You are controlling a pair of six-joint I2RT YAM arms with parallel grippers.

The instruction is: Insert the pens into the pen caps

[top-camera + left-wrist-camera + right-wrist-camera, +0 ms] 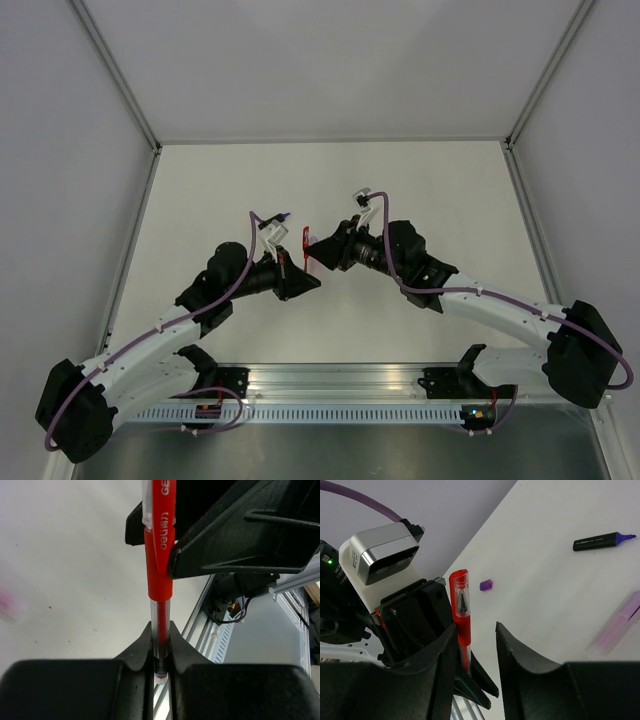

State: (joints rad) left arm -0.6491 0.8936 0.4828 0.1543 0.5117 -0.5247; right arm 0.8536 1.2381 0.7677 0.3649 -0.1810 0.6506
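left gripper [161, 632]: clenched on the red pen [160, 612]; the two fingers pinch the clear barrel near its back end.
red pen, relative to left gripper: it runs straight out from between the fingers toward 12 o'clock in the left wrist view, held in the air above the table [440, 190].
red cap [160, 555]: sits over the pen's front end; in the right wrist view the tip shows through the cap's clear top.
right gripper [476, 630]: released, with the fingers standing apart and a clear gap on one side of the pen.
red pen, relative to right gripper: the capped end stands in the gap close against the finger at 9 o'clock, well apart from the finger at 3 o'clock; whether it touches the near finger cannot be told.
top view: the pen is a short red stroke between the two gripper heads, near the middle of the table.
purple cap [486, 585]: lies on the table, just at 3 o'clock of the red cap in the right wrist view.
dark pen [600, 541]: uncapped, lying on the table at 2 o'clock of the right gripper, well apart.
pink pen [615, 627]: blurred, lying at 3 o'clock of the right gripper.
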